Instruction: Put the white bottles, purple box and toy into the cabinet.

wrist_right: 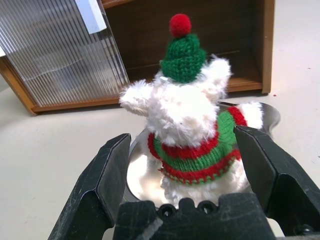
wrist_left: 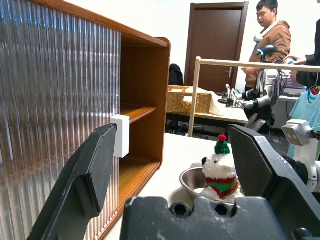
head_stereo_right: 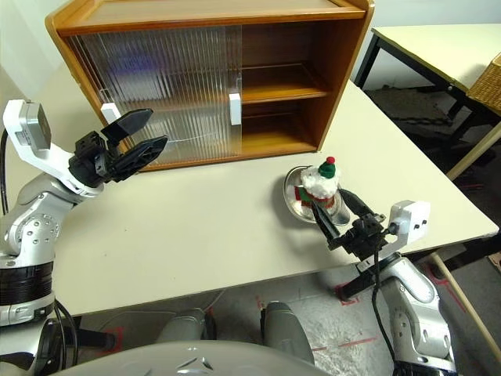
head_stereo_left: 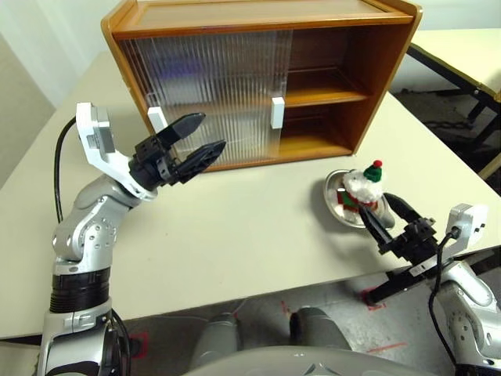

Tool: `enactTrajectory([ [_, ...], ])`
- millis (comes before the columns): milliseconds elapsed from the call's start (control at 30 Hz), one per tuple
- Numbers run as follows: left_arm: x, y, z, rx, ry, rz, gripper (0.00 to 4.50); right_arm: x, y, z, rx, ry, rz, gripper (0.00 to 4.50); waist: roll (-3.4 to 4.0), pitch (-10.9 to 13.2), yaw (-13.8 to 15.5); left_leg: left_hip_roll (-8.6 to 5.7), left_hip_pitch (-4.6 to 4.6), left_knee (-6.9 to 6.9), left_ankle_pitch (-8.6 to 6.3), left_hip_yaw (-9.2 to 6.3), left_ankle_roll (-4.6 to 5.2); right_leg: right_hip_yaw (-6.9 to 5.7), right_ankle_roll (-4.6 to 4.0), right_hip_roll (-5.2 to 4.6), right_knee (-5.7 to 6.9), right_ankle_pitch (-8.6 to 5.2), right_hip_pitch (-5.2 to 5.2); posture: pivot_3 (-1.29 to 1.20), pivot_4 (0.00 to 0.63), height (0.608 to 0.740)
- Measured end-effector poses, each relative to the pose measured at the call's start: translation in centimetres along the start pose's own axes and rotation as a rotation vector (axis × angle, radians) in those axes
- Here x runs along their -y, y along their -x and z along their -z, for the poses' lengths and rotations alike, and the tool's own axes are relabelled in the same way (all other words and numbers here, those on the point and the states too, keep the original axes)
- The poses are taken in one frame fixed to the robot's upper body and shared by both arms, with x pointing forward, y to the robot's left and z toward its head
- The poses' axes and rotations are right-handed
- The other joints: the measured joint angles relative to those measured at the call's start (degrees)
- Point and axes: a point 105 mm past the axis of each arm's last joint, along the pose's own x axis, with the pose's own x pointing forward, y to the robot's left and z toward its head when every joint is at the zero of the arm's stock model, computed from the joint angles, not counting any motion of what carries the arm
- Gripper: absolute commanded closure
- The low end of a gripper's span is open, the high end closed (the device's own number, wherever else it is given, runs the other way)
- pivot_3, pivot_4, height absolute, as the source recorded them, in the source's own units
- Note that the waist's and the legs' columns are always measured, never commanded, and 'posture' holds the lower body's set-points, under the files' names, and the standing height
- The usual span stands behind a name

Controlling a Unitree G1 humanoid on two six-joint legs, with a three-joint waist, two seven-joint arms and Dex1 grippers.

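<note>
The toy (head_stereo_left: 362,188), a fluffy white plush with a red-and-green band and a green hat, sits upright in a shiny steel bowl (head_stereo_left: 335,197) on the table's right side. My right gripper (head_stereo_left: 378,208) is open just in front of it, near the table's front edge. In the right wrist view one finger stands on each side of the toy (wrist_right: 190,120), clear of its fur. My left gripper (head_stereo_left: 210,131) hangs open and empty in front of the cabinet's (head_stereo_left: 258,17) left sliding door. The right half of both shelves is uncovered. The white bottles and the purple box are out of view.
Ribbed translucent doors with white handles (head_stereo_left: 277,111) cover the cabinet's left and middle. A second table (head_stereo_right: 438,47) stands to the right across a gap of floor. In the left wrist view a person (wrist_left: 267,35) stands far off to the right of a wicker basket (wrist_left: 187,100).
</note>
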Motion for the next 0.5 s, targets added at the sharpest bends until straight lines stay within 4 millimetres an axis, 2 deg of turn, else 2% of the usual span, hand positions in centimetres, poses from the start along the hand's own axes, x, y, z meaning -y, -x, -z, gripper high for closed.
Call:
enactTrajectory([
  [167,0.0,0.0,-0.1,-0.001,-0.002,-0.001,0.00,-0.2,-1.0,0.2,0.005,-0.003,0.007,0.04,0.00,0.00,0.05,-0.01,-0.01,0.00,0.00,-0.01,0.00,0.00,0.06,0.00,0.00,0.03,0.00,0.00,0.003,0.740],
  [333,-0.1,-0.2,-0.3,0.004,-0.011,-0.003,0.00,0.0,-1.9,-0.5,0.032,0.011,0.016,0.04,-0.01,-0.01,0.05,-0.02,-0.01,0.00,0.00,-0.01,0.00,0.00,0.08,0.00,0.00,0.04,0.00,0.00,0.002,0.740],
  [433,-0.1,-0.3,-0.4,0.006,-0.014,-0.002,0.00,0.1,-2.0,-0.5,0.031,0.008,0.020,0.70,-0.01,-0.01,0.05,-0.01,-0.01,0.00,0.01,-0.02,0.02,0.00,0.08,0.01,0.01,0.05,0.00,0.00,0.001,0.740],
  [500,-0.1,-0.3,-0.4,0.006,-0.014,-0.003,0.00,0.2,-2.0,-0.3,0.026,0.004,0.022,1.42,-0.01,-0.01,0.05,-0.02,-0.01,0.00,0.02,-0.02,0.03,0.00,0.08,0.00,0.00,0.05,0.00,0.00,0.000,0.740],
])
